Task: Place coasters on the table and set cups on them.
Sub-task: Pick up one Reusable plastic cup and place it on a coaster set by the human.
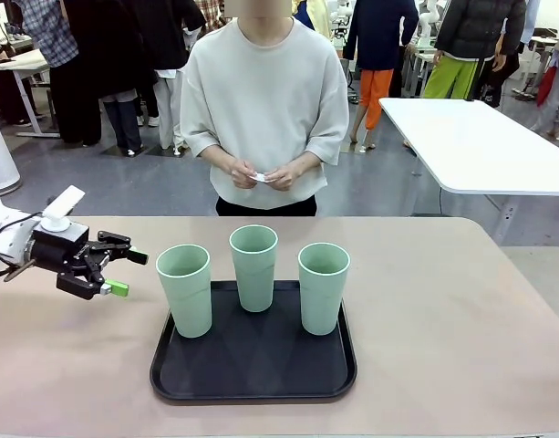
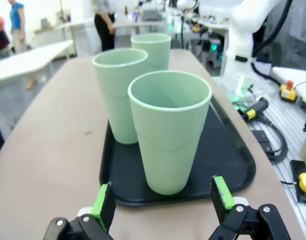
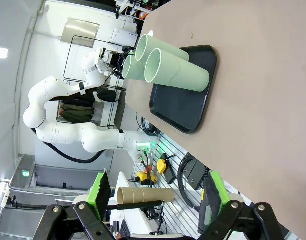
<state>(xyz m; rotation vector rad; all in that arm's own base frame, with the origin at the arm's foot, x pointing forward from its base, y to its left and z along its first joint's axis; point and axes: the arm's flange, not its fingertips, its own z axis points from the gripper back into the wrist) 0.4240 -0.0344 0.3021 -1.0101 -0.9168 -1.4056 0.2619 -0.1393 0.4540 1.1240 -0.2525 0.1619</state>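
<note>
Standing upright, cups (image 1: pixel 253 265) open skyward; left end effector (image 1: pixel 129 274) and right end effector (image 3: pixel 156 192) released.

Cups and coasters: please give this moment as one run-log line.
cups: three upright on tray | coaster: in person's hands | left claw: open, empty, left of tray | right claw: open, empty

The person's (image 1: pixel 265 100) white item (image 1: pixel 260 177) is unidentifiably small.
</note>
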